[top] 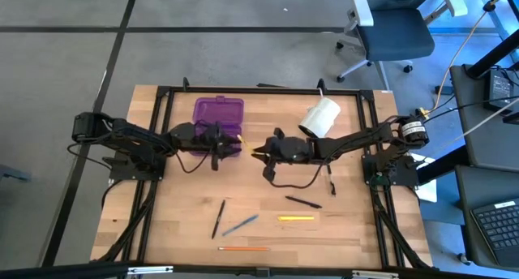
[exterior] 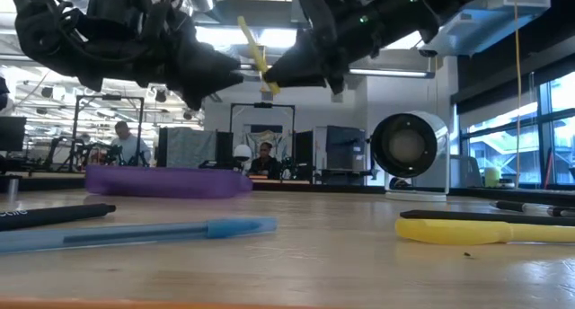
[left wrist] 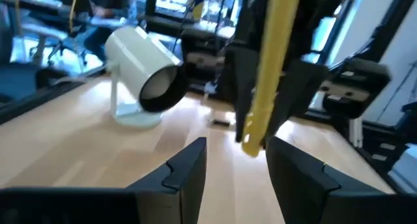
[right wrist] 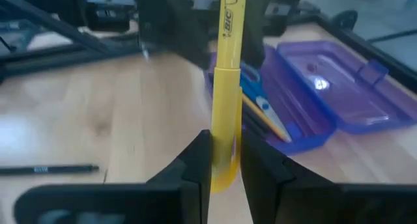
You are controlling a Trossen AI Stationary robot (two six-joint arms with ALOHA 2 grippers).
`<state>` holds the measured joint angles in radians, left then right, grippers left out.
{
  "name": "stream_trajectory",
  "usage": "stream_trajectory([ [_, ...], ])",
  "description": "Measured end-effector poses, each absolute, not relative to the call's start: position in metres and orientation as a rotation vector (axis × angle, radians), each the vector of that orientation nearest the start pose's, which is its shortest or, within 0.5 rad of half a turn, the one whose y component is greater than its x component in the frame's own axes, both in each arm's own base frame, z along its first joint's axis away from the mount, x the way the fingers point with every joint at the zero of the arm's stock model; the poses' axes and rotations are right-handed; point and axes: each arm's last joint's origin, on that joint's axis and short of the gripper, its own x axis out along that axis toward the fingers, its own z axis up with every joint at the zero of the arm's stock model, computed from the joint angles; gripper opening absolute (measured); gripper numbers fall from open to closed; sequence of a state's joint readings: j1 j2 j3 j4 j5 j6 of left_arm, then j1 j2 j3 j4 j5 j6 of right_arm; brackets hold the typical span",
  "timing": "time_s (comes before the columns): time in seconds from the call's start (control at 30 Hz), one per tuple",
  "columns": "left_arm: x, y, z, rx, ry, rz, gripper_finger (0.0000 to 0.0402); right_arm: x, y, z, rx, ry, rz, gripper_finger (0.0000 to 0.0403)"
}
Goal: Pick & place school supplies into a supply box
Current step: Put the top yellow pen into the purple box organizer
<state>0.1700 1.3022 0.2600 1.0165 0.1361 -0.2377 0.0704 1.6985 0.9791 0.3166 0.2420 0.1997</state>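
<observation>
The open purple supply box (top: 219,113) (right wrist: 339,87) lies at the table's far left, with blue-handled scissors (right wrist: 251,74) and an orange pencil (right wrist: 270,123) inside. My right gripper (top: 258,152) (right wrist: 223,146) hovers just right of the box, shut on a yellow pen (exterior: 254,53). Facing it, my left gripper (top: 215,145) (left wrist: 234,159) is open in front of the box. Its fingers stand either side of the pen's lower end (left wrist: 251,142) without touching it. On the near table lie a black pen (top: 219,218), a blue pen (top: 241,224), a second yellow pen (top: 296,218) and an orange pencil (top: 243,248). My right gripper pinches the yellow pen's lower end (right wrist: 225,129) between its two fingers, coming level from the table's right, with the fingers across the pen. The pen is lifted clear of the table and slants upward, its upper end (exterior: 243,23) tilted toward the left gripper.
A white cylindrical roll (top: 320,117) (left wrist: 143,74) stands at the far right, behind the right arm. Two more black pens (top: 304,202) (top: 331,182) lie right of centre. A black frame (top: 259,90) borders the table. An office chair (top: 389,32) stands beyond the far edge.
</observation>
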Motion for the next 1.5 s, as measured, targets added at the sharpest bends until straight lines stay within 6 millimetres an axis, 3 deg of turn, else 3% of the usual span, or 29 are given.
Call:
stream_trajectory([
  [0.67,0.218,0.026,0.198,-0.119,-0.222,-0.023,0.0147,0.368,0.021,0.216,0.135,0.324,-0.14,0.0073],
  [0.93,0.227,0.025,0.208,-0.13,-0.226,-0.082,0.0134,0.369,0.021,0.218,0.137,0.308,-0.138,0.0073],
  [1.13,0.229,0.026,0.212,-0.106,-0.232,-0.078,0.0101,0.369,0.021,0.218,0.136,0.309,-0.138,0.0073],
  [1.4,0.23,0.026,0.21,-0.09,-0.213,-0.076,0.0019,0.369,0.021,0.217,0.128,0.315,-0.134,0.0074],
  [1.5,0.23,0.026,0.209,-0.091,-0.203,-0.075,0.0017,0.368,0.021,0.216,0.117,0.334,-0.13,0.008],
])
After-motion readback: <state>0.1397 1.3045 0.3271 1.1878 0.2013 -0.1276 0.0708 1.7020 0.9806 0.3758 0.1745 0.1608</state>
